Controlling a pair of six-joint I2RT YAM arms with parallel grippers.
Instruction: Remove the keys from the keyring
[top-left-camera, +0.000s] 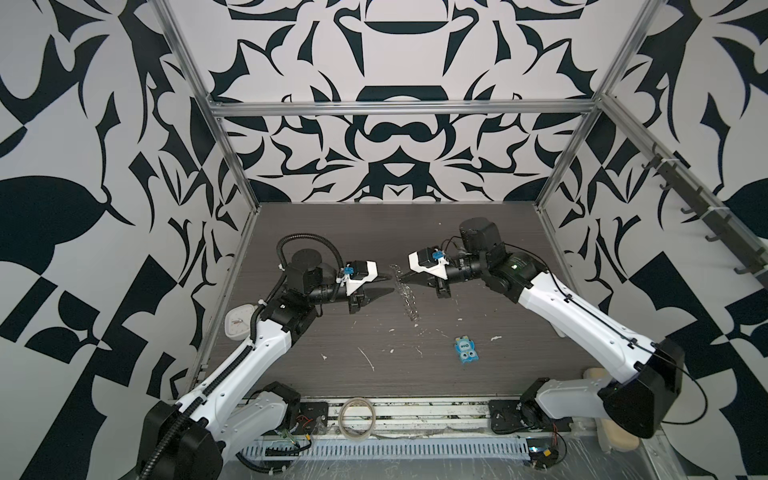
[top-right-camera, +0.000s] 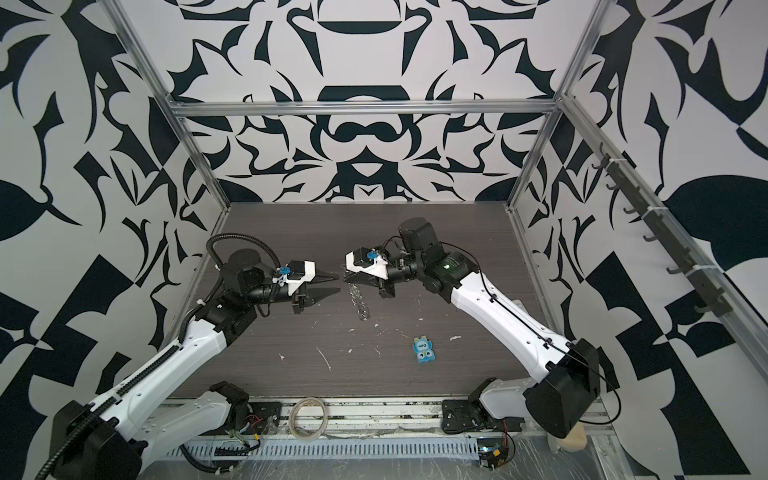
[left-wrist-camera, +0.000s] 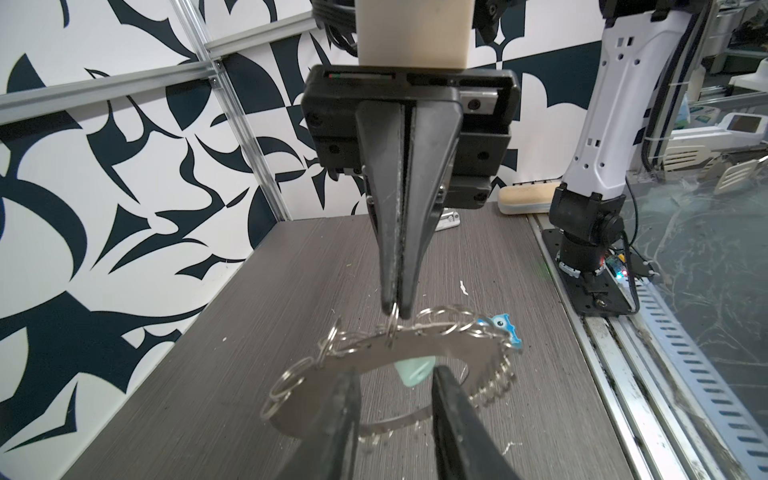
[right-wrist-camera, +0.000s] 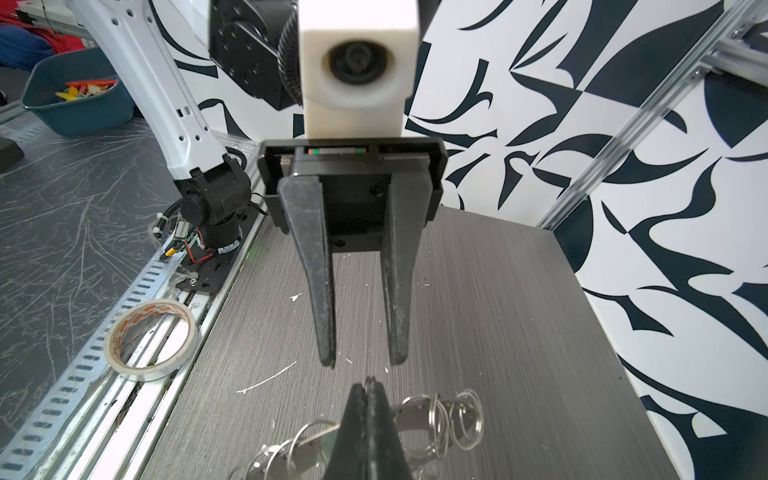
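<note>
Your keyring hangs tilted in mid-air over the middle of the table, seen edge-on in both top views. One split ring on its rim is pinched in the right gripper, whose jaws are clenched tight on it. Facing it, your left gripper stands released, nothing between its jaws and its fingertips close to the disc's near rim; you cannot tell whether they touch. A blue packet lies nearer the front, and a tape roll sits on the front rail.
</note>
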